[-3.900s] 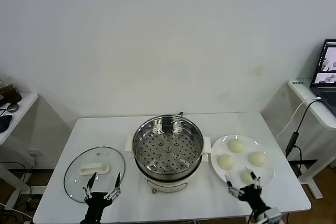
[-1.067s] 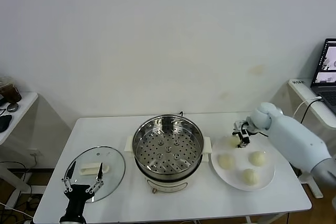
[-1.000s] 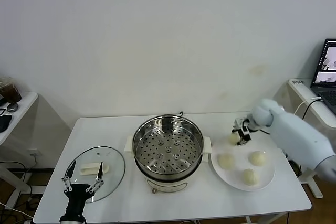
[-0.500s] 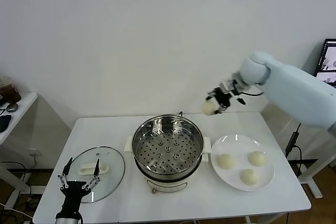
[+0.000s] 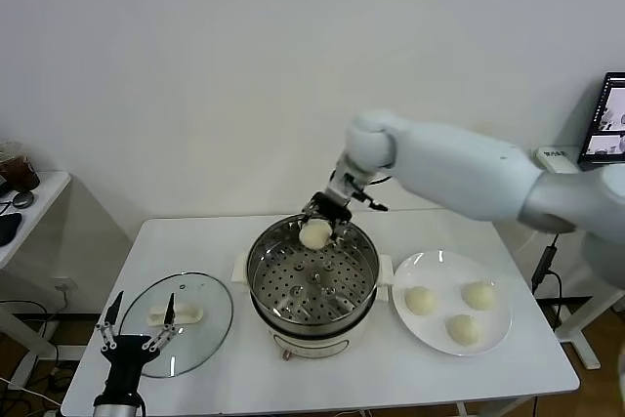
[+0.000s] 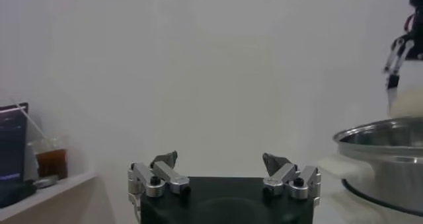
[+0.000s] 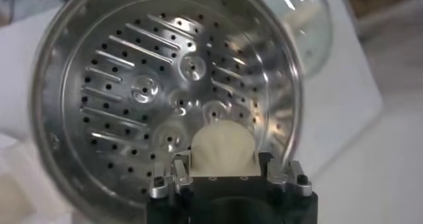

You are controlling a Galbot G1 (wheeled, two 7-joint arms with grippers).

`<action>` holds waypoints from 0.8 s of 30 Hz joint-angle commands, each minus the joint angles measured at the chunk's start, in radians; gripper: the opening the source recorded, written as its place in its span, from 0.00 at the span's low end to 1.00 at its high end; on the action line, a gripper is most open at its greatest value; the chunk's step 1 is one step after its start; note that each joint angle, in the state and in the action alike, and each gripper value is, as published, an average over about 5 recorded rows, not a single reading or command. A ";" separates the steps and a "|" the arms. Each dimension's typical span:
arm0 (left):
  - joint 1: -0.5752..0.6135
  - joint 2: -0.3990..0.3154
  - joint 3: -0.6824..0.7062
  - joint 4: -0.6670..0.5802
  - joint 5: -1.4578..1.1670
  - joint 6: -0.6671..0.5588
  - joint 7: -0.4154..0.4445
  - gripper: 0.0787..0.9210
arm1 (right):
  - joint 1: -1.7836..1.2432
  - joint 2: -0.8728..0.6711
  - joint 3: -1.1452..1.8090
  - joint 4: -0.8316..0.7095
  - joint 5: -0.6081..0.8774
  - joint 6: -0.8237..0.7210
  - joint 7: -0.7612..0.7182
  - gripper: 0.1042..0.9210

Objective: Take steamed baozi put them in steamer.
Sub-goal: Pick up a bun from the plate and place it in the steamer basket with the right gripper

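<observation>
R gripper (image 5: pixel 322 220) clamped on baozi (image 5: pixel 314 233) over steamer (image 5: pixel 312 285) rear rim | L gripper (image 5: pixel 137 324) spread wide, by glass lid (image 5: pixel 210 312) | 3 buns on plate (image 5: pixel 496 332)

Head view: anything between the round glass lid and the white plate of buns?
The round stainless-steel steamer sits between the glass lid and the white plate; the right gripper holds a cream-white bun above its far rim.

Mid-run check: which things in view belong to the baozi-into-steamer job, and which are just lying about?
Job:
- baozi in the right gripper, over the steamer
- three baozi waiting on the white plate

Lying about:
- glass lid beside the steamer
- left gripper, open, idle near the lid
- laptop on the side desk
- drink cup on the other side table
</observation>
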State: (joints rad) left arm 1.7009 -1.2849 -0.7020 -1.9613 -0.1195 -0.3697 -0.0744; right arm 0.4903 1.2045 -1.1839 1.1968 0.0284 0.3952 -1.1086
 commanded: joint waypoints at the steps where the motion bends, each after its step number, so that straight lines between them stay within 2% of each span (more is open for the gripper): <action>1: 0.000 -0.004 -0.015 0.005 -0.001 -0.006 -0.001 0.88 | -0.050 0.127 -0.047 -0.055 -0.248 0.215 0.049 0.60; 9: -0.006 -0.009 -0.016 0.008 0.005 -0.009 -0.001 0.88 | -0.111 0.134 0.021 -0.135 -0.440 0.301 0.106 0.60; 15: -0.005 -0.012 -0.017 0.008 0.015 -0.008 0.000 0.88 | -0.141 0.139 0.060 -0.175 -0.510 0.335 0.137 0.62; 20: -0.006 -0.015 -0.017 0.006 0.020 -0.008 0.000 0.88 | -0.147 0.140 0.080 -0.185 -0.512 0.350 0.165 0.71; 24: -0.006 -0.017 -0.017 0.004 0.022 -0.008 -0.001 0.88 | -0.112 0.116 0.070 -0.118 -0.398 0.312 0.168 0.82</action>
State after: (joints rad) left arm 1.6948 -1.3013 -0.7172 -1.9547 -0.1001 -0.3783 -0.0746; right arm 0.3720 1.3234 -1.1255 1.0524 -0.3902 0.6899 -0.9714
